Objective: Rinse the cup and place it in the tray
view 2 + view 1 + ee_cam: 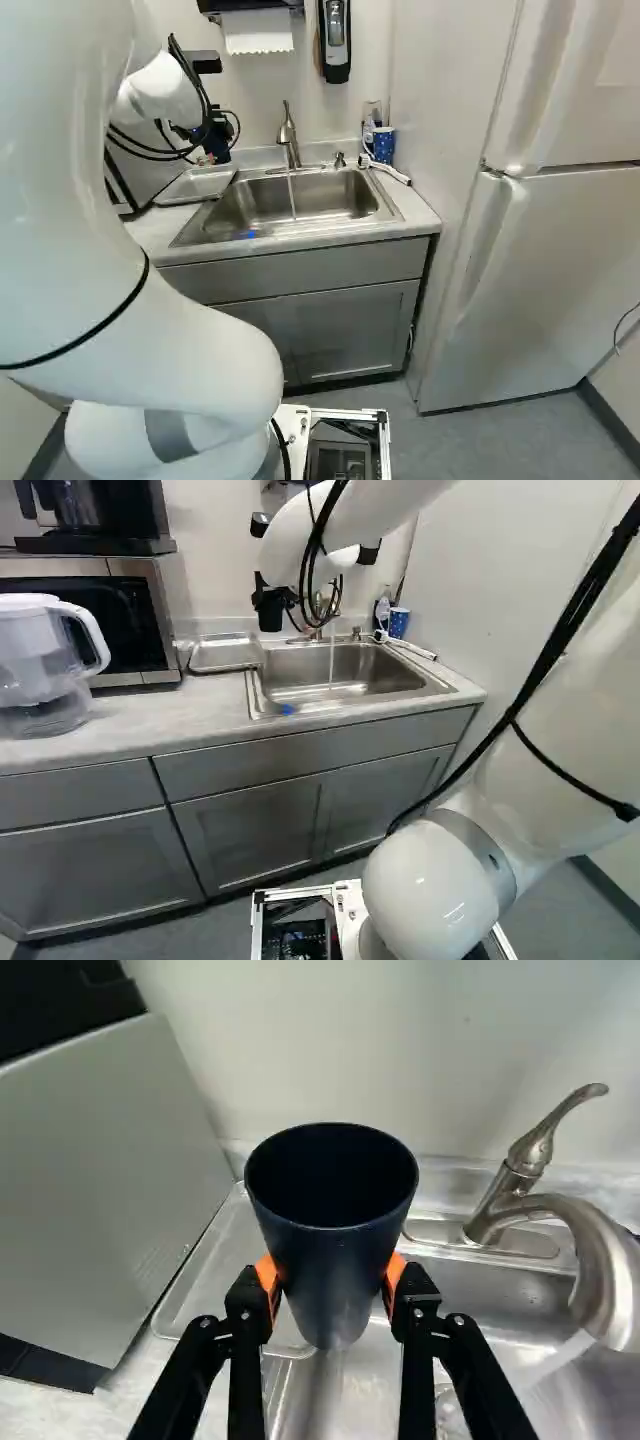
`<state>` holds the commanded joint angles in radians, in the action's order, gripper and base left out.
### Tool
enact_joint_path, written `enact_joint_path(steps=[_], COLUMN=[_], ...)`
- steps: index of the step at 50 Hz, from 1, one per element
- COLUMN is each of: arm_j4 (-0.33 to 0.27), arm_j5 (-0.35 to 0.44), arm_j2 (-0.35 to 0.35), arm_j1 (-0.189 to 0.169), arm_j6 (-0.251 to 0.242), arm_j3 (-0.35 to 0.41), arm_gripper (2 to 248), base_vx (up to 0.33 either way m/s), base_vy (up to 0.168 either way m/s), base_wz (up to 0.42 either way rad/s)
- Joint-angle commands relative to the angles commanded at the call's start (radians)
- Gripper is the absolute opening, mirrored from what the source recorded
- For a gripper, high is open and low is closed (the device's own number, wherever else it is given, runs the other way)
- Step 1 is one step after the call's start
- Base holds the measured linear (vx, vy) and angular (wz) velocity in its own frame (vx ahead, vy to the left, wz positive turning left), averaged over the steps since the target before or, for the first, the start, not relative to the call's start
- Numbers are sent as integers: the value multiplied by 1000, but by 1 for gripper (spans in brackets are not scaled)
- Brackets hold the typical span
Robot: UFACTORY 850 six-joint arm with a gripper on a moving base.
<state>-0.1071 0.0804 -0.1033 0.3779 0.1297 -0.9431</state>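
My gripper (272, 592) hangs at the sink's left rear corner in the left base view. In the wrist view the gripper (332, 1285) has both orange pads pressed against opposite sides of a dark blue cup (335, 1250). The cup is upright, mouth up, its narrow bottom over the gap where tray and sink meet. The metal tray (225, 1250) lies on the counter beyond and to one side of the cup; part of it is hidden behind the cup. Water runs from the faucet (600, 1260) into the sink (335, 680), on the cup's other side.
A microwave (130, 620) stands close beside the tray, with a coffee maker above it. A water pitcher (45, 665) is on the counter. Behind the sink's right corner are a blue patterned cup (383, 145) and a bottle. A small blue object (287, 709) lies at the sink's front rim.
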Motion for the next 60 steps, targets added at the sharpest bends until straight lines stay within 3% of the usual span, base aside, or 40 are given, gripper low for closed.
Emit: enact_joint_path(steps=[36,60], arm_j4=[0,0], arm_j5=[137,137], arm_j2=[161,206], arm_j1=[89,89], arm_j6=[0,0], arm_j3=[-83,-78], arm_gripper=[121,121], base_vx=[0,0], base_vy=[0,0], base_wz=[0,0])
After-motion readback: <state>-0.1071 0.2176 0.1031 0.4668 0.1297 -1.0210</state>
